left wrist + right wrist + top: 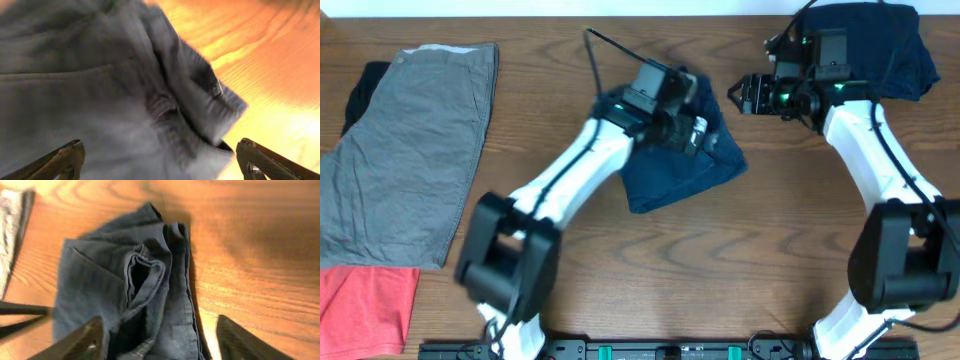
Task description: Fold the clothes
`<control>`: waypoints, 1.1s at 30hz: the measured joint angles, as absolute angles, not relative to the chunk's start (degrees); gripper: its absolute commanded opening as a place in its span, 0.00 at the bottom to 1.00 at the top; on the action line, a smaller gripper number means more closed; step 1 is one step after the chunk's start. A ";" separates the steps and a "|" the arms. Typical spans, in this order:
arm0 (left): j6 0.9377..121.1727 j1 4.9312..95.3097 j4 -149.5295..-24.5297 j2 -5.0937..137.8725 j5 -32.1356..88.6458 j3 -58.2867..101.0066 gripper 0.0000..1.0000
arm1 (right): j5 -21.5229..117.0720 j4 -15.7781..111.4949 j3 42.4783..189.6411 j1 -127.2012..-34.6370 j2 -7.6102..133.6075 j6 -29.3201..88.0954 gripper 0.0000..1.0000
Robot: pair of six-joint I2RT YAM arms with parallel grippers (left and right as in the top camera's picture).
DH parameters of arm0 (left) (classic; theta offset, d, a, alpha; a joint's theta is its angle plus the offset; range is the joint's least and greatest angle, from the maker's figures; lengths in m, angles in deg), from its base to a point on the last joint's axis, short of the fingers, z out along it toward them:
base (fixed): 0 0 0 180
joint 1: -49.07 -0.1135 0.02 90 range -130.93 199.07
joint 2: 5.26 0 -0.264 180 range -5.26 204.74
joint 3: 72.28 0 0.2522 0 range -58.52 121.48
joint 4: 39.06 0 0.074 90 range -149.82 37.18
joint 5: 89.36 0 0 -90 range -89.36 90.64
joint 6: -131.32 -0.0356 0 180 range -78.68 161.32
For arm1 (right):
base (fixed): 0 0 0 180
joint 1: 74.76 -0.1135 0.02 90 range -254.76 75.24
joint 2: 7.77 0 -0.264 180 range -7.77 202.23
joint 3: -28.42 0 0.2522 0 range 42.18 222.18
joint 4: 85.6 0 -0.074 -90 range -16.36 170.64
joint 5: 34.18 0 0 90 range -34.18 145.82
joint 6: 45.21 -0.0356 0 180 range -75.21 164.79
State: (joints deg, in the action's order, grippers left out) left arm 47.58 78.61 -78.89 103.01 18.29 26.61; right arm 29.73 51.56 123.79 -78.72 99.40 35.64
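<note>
Navy shorts (680, 175) lie crumpled at centre of the wooden surface (770, 260) during a two-arm clothes-folding run. The cloth is bunched, one edge doubled over and a hem opening gaping (clearest from the right wrist), so work on this piece looks barely begun. The step in hand, by the look of it, is taking hold of an edge to flatten or fold it.

Next move prob. calls for the right gripper to drop onto the fabric and pinch one layer near the hem, not the whole wad, while the left swings away to the left.

Left gripper hangs directly over the shorts, jaws spread wide, fingertips (67, 157) holding nothing; whether they brush the fabric can't be told. Right gripper (748, 95) sits just beyond the shorts' upper-right edge, also wide apart, empty, clear of the cloth.

Off to the left are grey shorts (410, 150) laid flat over a black garment (360, 85), w/ a red garment (360, 305) at the near corner. A second dark-blue heap (875, 40) waits at top right.
</note>
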 measured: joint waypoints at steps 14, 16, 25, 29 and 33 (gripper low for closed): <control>49.04 61.63 -92.92 82.62 5.96 29.53 0.98 | 31.96 54.21 123.52 -84.80 109.41 38.52 0.99; 49.04 60.21 -94.60 83.03 5.26 29.53 0.98 | 34.23 54.32 123.52 -85.91 110.16 38.52 0.99; 49.04 57.80 -96.48 83.32 4.50 29.49 0.98 | 45.77 55.78 123.52 -90.20 113.43 40.21 0.96; 49.04 57.80 -96.99 83.32 4.50 29.49 0.98 | 49.29 56.52 123.59 -91.38 113.91 41.61 0.81; 49.04 57.80 -97.49 83.36 4.50 29.49 0.98 | 49.69 57.33 123.83 -91.95 114.44 42.57 0.41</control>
State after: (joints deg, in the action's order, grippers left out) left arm 49.04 57.80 -97.49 83.36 4.50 29.49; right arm 49.69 57.33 123.83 -91.95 114.44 42.57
